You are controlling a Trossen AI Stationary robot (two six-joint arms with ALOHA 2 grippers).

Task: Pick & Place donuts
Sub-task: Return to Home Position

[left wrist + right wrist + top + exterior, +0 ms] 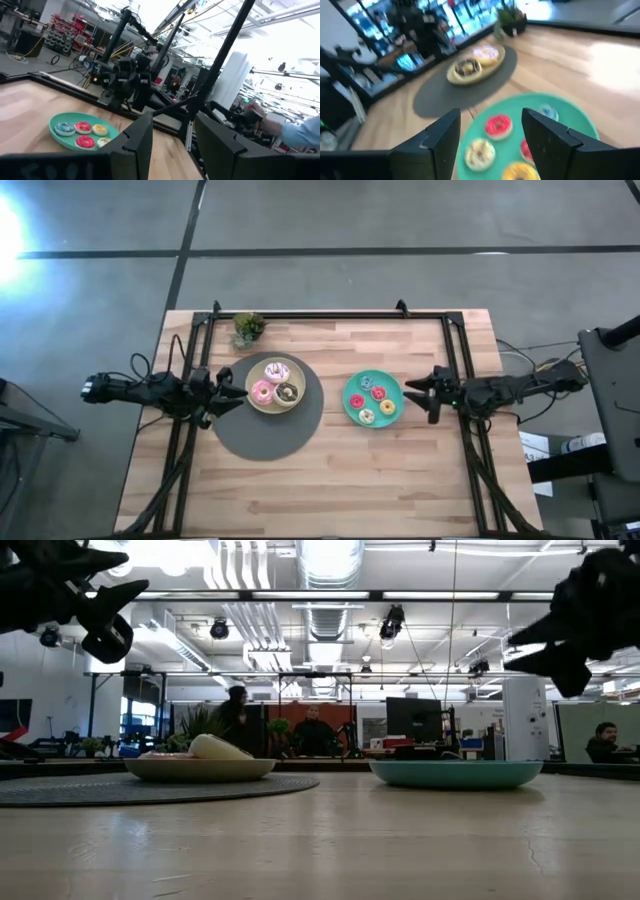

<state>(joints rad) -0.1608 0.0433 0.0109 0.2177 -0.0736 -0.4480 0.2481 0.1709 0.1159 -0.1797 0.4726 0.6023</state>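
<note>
A beige plate [250, 404] sits on a round grey mat and carries three larger donuts: a pale sprinkled one [277, 370], a pink one [262, 391] and a chocolate one [287, 392]. A teal plate [350, 387] to its right holds several mini donuts, among them a red one [498, 126] and a yellow one [387, 406]. My left gripper [243, 391] hovers open just left of the beige plate. My right gripper [410, 395] hovers open just right of the teal plate, which its wrist view shows between its fingers [490, 135]. Both grippers stay above the table [100, 600] [560, 640].
The grey mat [270, 435] lies under the beige plate. A small potted plant [247, 328] stands near the table's far edge. Black frame rails [330, 314] run along the far edge and both sides. Bare wood [330, 480] fills the near half. People sit in the room beyond.
</note>
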